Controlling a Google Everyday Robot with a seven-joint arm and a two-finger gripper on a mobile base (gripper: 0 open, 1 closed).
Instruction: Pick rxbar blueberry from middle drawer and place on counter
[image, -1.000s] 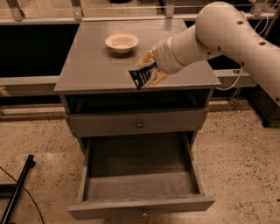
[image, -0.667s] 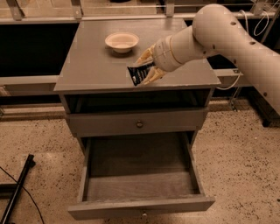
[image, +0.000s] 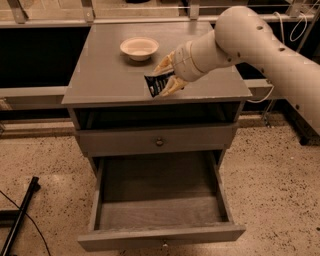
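My gripper (image: 166, 76) is over the front middle of the grey counter (image: 105, 75), shut on the rxbar blueberry (image: 156, 84), a dark wrapper with white lettering. The bar hangs tilted between the tan fingers, its lower end close to the counter top near the front edge. The middle drawer (image: 160, 200) is pulled fully open below, and its grey floor shows nothing on it. My white arm reaches in from the upper right.
A cream bowl (image: 139, 48) stands at the back of the counter, behind the gripper. The upper drawer front with a round knob (image: 159, 142) is shut. A black pole (image: 20, 220) lies on the speckled floor at the lower left.
The gripper with the bar has shifted slightly left and further over the counter. The bar stays held; the drawer and bowl have not moved.
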